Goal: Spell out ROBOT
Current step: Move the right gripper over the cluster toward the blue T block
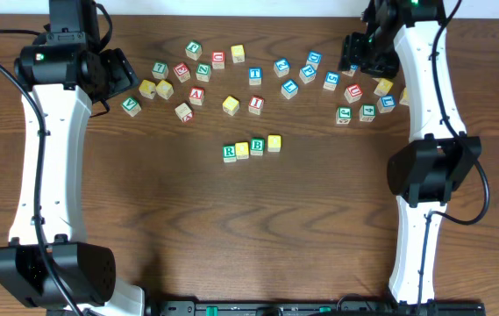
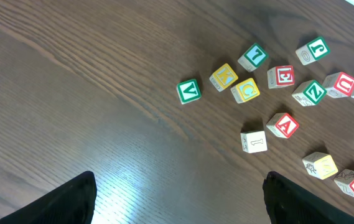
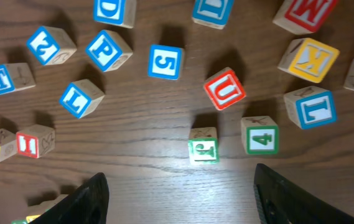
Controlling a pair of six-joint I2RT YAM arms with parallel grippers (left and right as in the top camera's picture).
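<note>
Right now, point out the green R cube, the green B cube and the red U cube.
green R cube (image 1: 229,152), overhead view, on its lettered top face.
green B cube (image 1: 257,147), overhead view, on its lettered top face.
red U cube (image 3: 224,89), right wrist view, on its lettered top face.

Green letters name the R cube (image 1: 229,152) and B cube (image 1: 257,146) (red-lettered U cube (image 3: 224,89), blue 5 cube (image 3: 165,61) elsewhere).
</note>
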